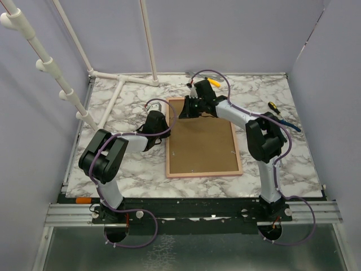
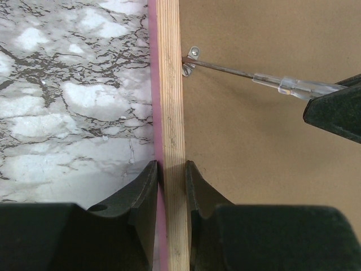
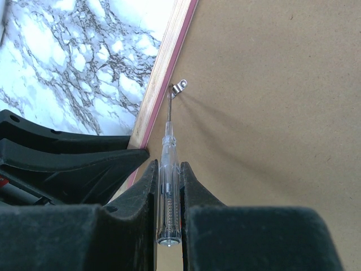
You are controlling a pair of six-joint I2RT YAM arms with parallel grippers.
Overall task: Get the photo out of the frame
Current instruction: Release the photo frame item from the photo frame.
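Note:
The frame [image 1: 203, 141] lies face down on the marble table, brown back up, so the photo is hidden. My left gripper [image 1: 163, 125] is shut on the frame's left wooden rail [image 2: 171, 113], one finger on each side of it [image 2: 171, 165]. My right gripper [image 1: 189, 107] is shut on a clear-handled screwdriver [image 3: 169, 192]. The screwdriver's thin shaft reaches a small metal clip [image 3: 179, 86] at the rail's inner edge. The left wrist view shows the same tip at the clip [image 2: 190, 61], with the right gripper's finger [image 2: 335, 113] coming in from the right.
A white pipe stand [image 1: 121, 84] lies on the table's back left. A yellow-handled tool [image 1: 214, 82] sits behind the frame. Another screwdriver [image 1: 274, 108] and a blue-handled tool [image 1: 292, 127] lie to the right. Grey walls enclose the table.

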